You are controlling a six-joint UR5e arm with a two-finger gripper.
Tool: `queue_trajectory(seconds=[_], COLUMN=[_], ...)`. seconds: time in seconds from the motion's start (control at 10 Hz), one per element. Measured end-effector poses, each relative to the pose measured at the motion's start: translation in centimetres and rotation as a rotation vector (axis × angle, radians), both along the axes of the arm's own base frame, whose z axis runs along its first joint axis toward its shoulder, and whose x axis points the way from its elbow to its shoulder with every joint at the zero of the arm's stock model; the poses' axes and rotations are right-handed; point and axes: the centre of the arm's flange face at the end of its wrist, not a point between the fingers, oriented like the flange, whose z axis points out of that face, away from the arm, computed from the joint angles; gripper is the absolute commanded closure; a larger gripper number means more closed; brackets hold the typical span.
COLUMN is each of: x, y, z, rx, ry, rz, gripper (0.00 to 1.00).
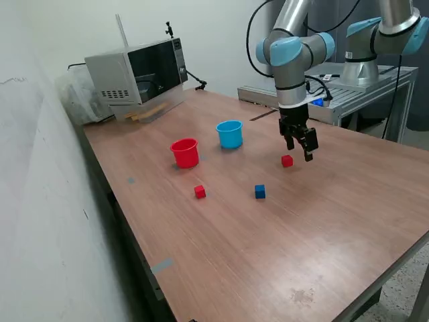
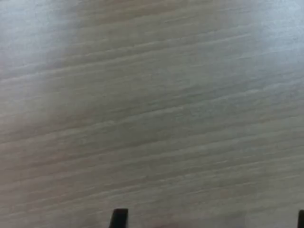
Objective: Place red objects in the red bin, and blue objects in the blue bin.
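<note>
Exterior view: gripper [image 1: 300, 145], fingers spread and empty, hangs just beside 1 red cube [image 1: 287, 161], likely lining up a grab. Red cup [image 1: 185, 152] and blue cup [image 1: 229, 133] wait nearby. Wrist view: bare table [image 2: 152, 114], 2 fingertips [image 2: 118, 217] apart.

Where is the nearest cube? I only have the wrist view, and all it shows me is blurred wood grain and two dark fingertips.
Observer: A red cube lies on the table just beside the gripper, on the exterior view's left of its fingertips.
Operator: Am I holding anything?
Observer: No. The jaws stand open and empty above the table.
Operator: Where is the red bin from there?
Observer: The red bin stands upright farther toward the exterior view's left, with the blue bin between it and the gripper.
Operator: Other cubes?
Observer: One more red cube and one blue cube lie nearer the camera. I see no second blue cube.
</note>
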Motion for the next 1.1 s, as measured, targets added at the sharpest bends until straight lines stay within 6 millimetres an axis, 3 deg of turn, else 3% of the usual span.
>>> queue_trajectory(seconds=[1.0,1.1], x=[-1.6,-1.8], y=[0.1,0.3], z=[-0.4,-0.5], rx=[0.000,0.000], ry=[0.017,0.018], rz=[0.018,0.016], gripper=[0.00,1.00])
